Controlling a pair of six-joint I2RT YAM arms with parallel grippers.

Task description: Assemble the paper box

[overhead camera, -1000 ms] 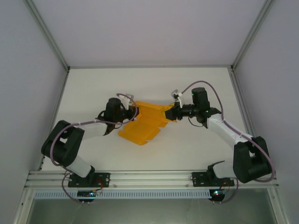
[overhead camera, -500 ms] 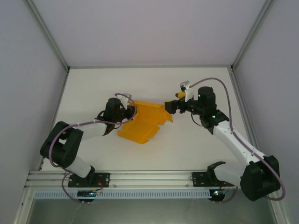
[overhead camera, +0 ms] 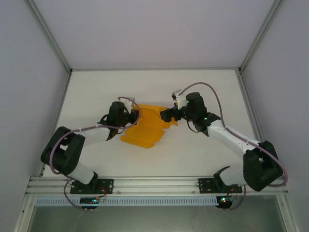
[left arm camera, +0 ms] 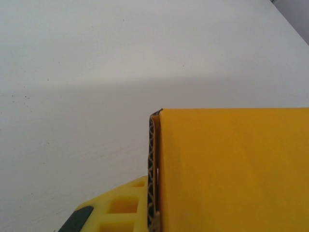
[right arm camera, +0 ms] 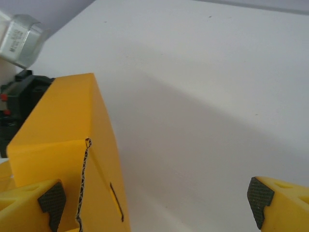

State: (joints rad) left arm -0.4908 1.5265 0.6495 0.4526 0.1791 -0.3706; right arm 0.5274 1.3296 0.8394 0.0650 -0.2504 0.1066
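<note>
**Item:** paper box (overhead camera: 145, 129), orange-yellow card, part-folded, mid worktop (overhead camera: 203, 87), between the two arms; one wall raised, flaps lying flat toward the near side.
**Left end effector** (overhead camera: 133, 116): pinched closed on the box's left edge.
**Right end effector** (overhead camera: 166, 115): jaws spread wide, holding nothing, one fingertip (right arm camera: 50, 199) just beside the raised wall.
**Risk:** unsupported raised wall may spring flat; single left pinch lets card pivot or crease if pushed off-line.
</note>
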